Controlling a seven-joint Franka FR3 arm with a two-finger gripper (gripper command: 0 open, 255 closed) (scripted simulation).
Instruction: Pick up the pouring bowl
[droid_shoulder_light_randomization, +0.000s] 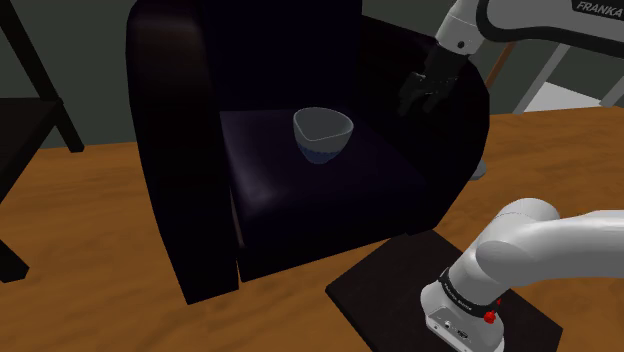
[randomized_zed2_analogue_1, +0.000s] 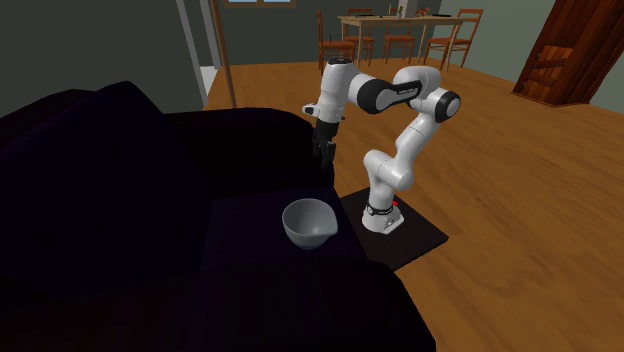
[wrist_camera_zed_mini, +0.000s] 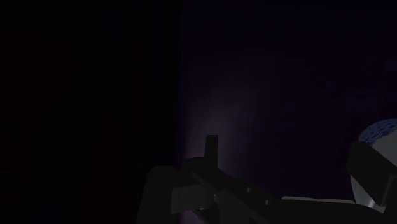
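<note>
The pouring bowl (droid_shoulder_light_randomization: 324, 133) is a pale grey-blue bowl with a small spout, standing upright on the seat of a dark armchair (droid_shoulder_light_randomization: 300, 190). In the second exterior view the bowl (randomized_zed2_analogue_1: 308, 222) sits near the seat's front. My black gripper (droid_shoulder_light_randomization: 419, 96) hangs above the armrest at the shoulder view's right, a short way from the bowl and higher than it. The gripper (randomized_zed2_analogue_1: 323, 152) points down, open, with nothing between its fingers. In the wrist view the gripper (wrist_camera_zed_mini: 292, 160) looks onto the dark seat, and a part of the bowl (wrist_camera_zed_mini: 380, 130) shows just beyond one finger.
The armchair's tall back (droid_shoulder_light_randomization: 260, 50) and thick armrests (droid_shoulder_light_randomization: 175, 180) wall in the seat on three sides. A dark side table (droid_shoulder_light_randomization: 25, 130) stands at the shoulder view's left. My stand (randomized_zed2_analogue_1: 400, 232) rests on the wooden floor beside the chair. Dining chairs and a dining table lie far off.
</note>
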